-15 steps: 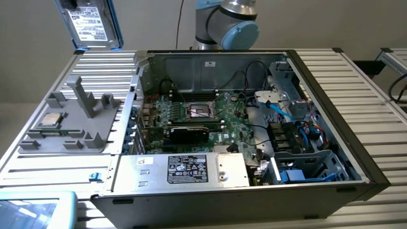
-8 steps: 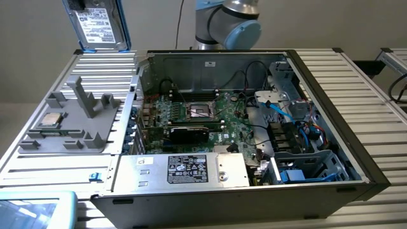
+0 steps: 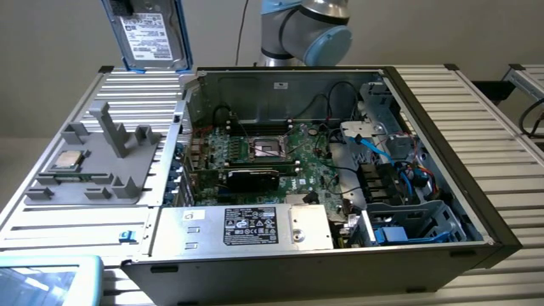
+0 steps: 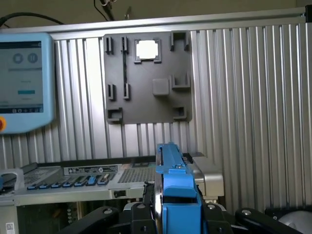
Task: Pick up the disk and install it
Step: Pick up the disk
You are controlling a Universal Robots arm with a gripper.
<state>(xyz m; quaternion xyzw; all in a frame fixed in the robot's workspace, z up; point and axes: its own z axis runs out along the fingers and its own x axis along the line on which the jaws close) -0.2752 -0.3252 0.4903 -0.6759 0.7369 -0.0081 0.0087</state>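
- The disk (image 3: 151,35), a flat silver-grey hard drive with a white label in a blue plastic carrier, hangs upright in the air at eleven o'clock from the open black computer case (image 3: 297,275).
- The black pincer (image 4: 176,210) is clamped on the disk's blue edge.
- A grey plastic fixture tray (image 3: 127,188) lies on the ribbed aluminium table (image 3: 493,115) at nine o'clock from the case, carrying a small square silver chip (image 3: 68,160).

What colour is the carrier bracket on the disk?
Blue. The carrier bracket frames the silver-grey disk. It shows best in the exterior view.
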